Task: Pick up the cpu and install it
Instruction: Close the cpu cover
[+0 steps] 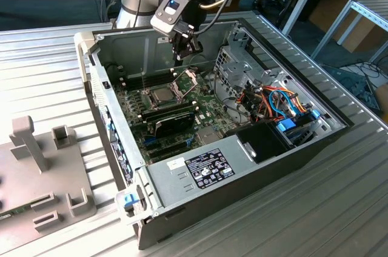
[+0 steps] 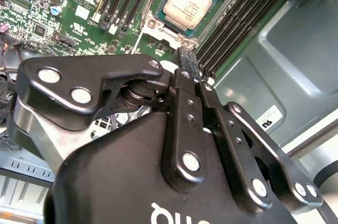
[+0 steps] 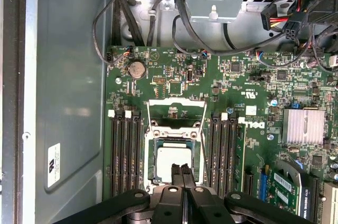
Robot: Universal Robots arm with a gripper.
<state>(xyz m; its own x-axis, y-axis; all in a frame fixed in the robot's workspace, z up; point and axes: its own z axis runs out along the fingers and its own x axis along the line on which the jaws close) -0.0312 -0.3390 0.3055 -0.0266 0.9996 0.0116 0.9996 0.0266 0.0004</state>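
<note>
The cpu (image 1: pixel 163 94), a flat square chip with a silver-grey top, lies in the motherboard socket inside the open computer case. It shows in both wrist views (image 2: pixel 187 5) (image 3: pixel 173 161). The socket's hinged metal frame (image 1: pixel 187 77) (image 3: pixel 177 109) stands swung open beside it. My gripper (image 1: pixel 182 57) hangs a little above the board, over the socket's edge. Its two black fingertips (image 2: pixel 188 61) (image 3: pixel 182 173) are pressed together, shut with nothing between them. They hover above the chip's rim without touching it.
Black memory slots (image 3: pixel 125 152) flank the socket on both sides. A heatsink (image 3: pixel 305 127) sits on the board. A drive cage with cables (image 1: pixel 242 69) rises at the exterior view's right, and the power supply (image 1: pixel 200 169) sits at the case's near end. A grey fixture (image 1: pixel 36 148) stands outside on the table.
</note>
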